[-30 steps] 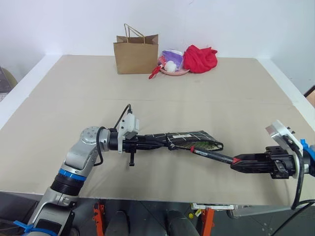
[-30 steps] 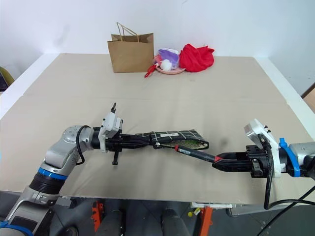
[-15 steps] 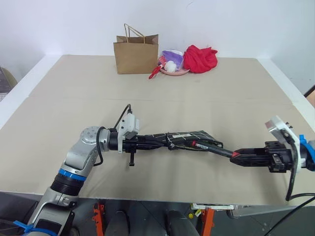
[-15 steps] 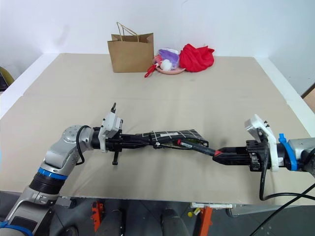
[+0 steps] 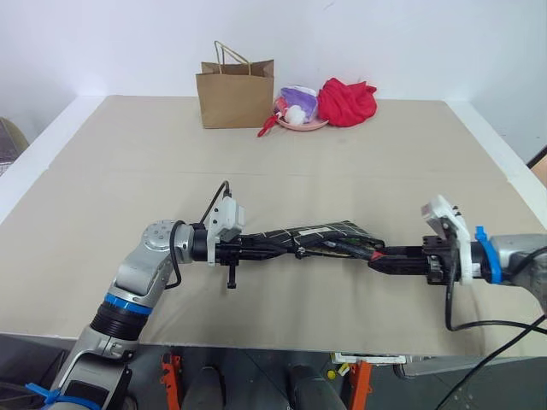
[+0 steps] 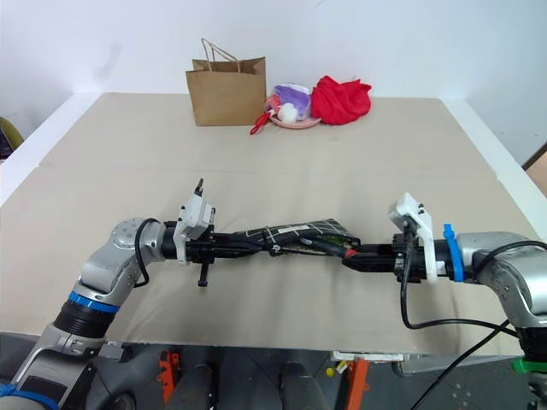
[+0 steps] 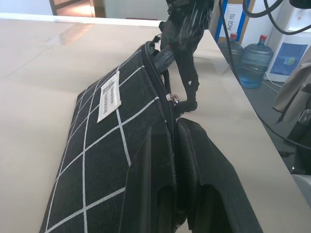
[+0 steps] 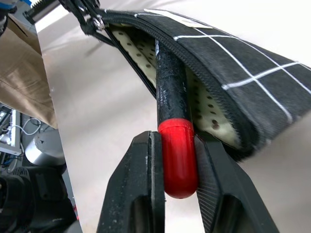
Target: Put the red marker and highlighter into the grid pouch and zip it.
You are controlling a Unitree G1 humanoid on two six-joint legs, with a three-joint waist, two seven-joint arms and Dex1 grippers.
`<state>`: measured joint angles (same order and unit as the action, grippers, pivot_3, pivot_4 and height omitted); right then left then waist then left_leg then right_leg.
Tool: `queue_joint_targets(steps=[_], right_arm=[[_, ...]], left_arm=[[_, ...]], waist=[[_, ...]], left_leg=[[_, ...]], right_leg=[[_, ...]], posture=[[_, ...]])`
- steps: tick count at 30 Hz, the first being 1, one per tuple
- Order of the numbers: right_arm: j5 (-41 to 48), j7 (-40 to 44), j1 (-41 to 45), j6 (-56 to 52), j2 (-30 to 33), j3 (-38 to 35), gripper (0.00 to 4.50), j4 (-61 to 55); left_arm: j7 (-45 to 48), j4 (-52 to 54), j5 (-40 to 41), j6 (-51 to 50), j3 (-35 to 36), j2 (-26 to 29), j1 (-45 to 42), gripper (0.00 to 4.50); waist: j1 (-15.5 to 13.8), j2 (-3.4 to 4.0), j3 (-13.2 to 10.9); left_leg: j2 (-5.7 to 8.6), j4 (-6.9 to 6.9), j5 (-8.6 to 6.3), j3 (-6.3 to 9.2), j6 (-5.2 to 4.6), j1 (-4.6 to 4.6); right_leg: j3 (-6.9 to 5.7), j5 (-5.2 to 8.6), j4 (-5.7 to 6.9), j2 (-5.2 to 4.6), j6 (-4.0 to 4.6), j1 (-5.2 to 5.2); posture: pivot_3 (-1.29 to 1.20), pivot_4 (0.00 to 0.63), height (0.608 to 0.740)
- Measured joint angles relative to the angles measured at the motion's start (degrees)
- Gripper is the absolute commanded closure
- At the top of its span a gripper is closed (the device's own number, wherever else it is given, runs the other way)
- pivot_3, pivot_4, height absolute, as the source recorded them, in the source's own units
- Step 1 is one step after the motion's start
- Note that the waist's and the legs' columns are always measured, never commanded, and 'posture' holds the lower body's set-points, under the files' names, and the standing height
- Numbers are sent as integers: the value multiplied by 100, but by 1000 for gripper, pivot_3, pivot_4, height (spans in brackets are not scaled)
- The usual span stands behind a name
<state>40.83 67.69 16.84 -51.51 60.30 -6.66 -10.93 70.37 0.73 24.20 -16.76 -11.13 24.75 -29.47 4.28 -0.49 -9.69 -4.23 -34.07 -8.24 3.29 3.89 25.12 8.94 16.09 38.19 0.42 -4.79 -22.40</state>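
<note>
The grid pouch (image 5: 329, 231) hangs just above the table's middle, black with white lines, its zipper mouth open toward my right. My left gripper (image 5: 295, 248) is shut on the pouch's zipper edge (image 7: 167, 104) and points right. The red marker (image 8: 171, 82) lies most of the way inside the mouth, against the dotted lining. Its red end (image 8: 178, 158) sticks out between the fingers of my right gripper (image 8: 177, 141), which closes on it right at the pouch's mouth (image 6: 349, 254). The highlighter is hidden.
At the table's far edge stand a brown paper bag (image 5: 237, 92), a pink plate (image 5: 301, 125) with small items and a red cloth (image 5: 348, 101). Bare tabletop (image 5: 282, 171) stretches between them and the pouch.
My right gripper has moved left to the pouch, sliding the marker from outside into the open mouth. The left gripper and pouch have held still.
</note>
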Motion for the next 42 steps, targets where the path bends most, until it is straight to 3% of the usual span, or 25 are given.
queue_joint_targets(steps=[4,5,10,14,20,29,38,40,42], right_arm=[[19,201,4,56,35,23,171,-171],[57,281,-57,55,95,12,74,-208],[150,929,-797,429,456,-467,74,-445],[42,1077,-1197,1255,115,-599,74,-992],[-162,549,-537,1914,-700,-342,74,-1128],[-1114,-122,378,2904,-2005,788,74,-556],[-1171,-132,652,3000,-2326,1100,74,-435],[-1182,-125,681,3023,-2405,1157,604,-370],[-1195,-122,765,3028,-2469,1207,1422,-258]], left_arm=[[-12,5,0,0,-1,8,5,4500],[-13,18,0,-1,-1,13,12,4500],[-10,65,3,-3,21,99,75,4500],[6,56,6,-3,45,129,65,4500],[29,39,107,-116,57,130,21,4500],[18,78,174,-251,39,87,-27,4500],[2,134,167,-250,30,91,-25,4500],[-2,134,166,-250,30,90,-25,4500],[-8,135,163,-248,30,93,-25,4500]], waist=[[-13,0,0],[-15,0,0],[-21,0,0],[13,-1,-1],[21,-13,-5],[17,-15,-8],[1,-15,-8],[2,-15,-8],[2,-16,-8]], left_leg=[[0,1,0,0,0,2],[0,2,0,0,0,2],[0,4,-2,0,-1,0],[0,1,-1,0,0,-4],[0,-14,8,2,12,-5],[0,5,7,4,12,-1],[-1,11,6,6,11,-3],[0,9,7,6,12,-3],[0,5,7,6,12,-2]], right_leg=[[-1,2,0,0,-2,-1],[0,3,0,0,-2,-1],[-1,6,0,0,-2,0],[-2,2,1,1,-2,1],[-2,-3,1,0,19,4],[-2,-7,2,2,-2,0],[-4,-3,3,2,0,1],[-4,-4,3,2,0,2],[-4,-7,4,2,-2,2]], posture=[[0,150,740],[0,150,740],[0,150,740],[0,150,740],[0,150,740],[0,150,740],[0,150,740],[0,150,740],[0,150,740]])
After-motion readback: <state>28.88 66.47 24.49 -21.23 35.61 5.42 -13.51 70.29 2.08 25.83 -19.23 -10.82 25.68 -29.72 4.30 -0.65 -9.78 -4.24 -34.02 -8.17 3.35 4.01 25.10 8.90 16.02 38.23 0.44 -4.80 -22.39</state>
